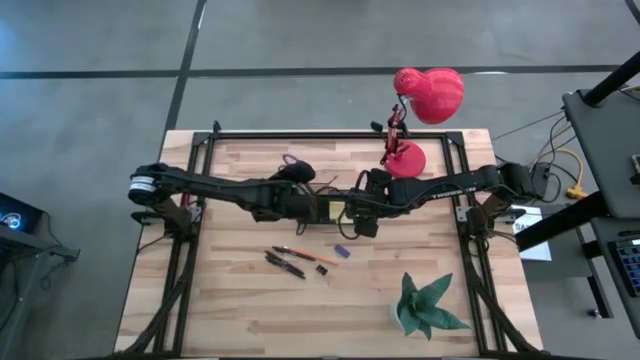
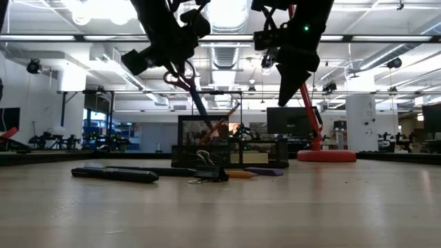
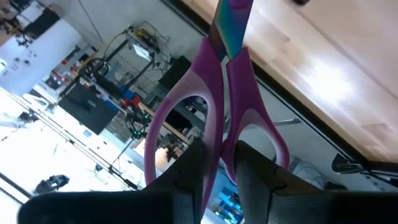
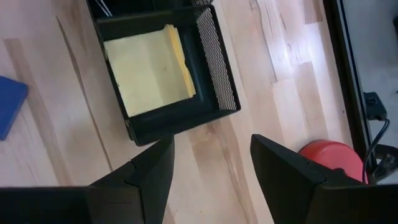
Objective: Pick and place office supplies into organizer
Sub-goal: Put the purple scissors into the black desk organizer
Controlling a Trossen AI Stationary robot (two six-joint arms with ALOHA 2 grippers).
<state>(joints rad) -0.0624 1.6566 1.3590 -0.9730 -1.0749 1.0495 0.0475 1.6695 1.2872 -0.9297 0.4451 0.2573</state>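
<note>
**Scissors held above the organizer**

While the right gripper (image 4: 211, 168) hangs with its fingers partly open and empty just beside the organizer (image 4: 217, 56), on the side toward the red lamp base (image 1: 406, 158), the left gripper (image 3: 221, 165) is clamped on the purple-handled scissors (image 3: 214, 112), pinching the handles where the two loops meet. In the low view the scissors (image 2: 186, 83) hang above the organizer (image 2: 231, 148), blades pointing down toward it. A yellow sticky-note pad (image 4: 149, 68) lies flat in the organizer's square end compartment. In front of the organizer, on the wooden table (image 1: 250, 310), lie dark pens (image 1: 285, 264), an orange pencil (image 1: 305, 256) and a small purple piece (image 1: 342, 252). White lettering runs along the right arm (image 1: 450, 184), too small to read.
</note>
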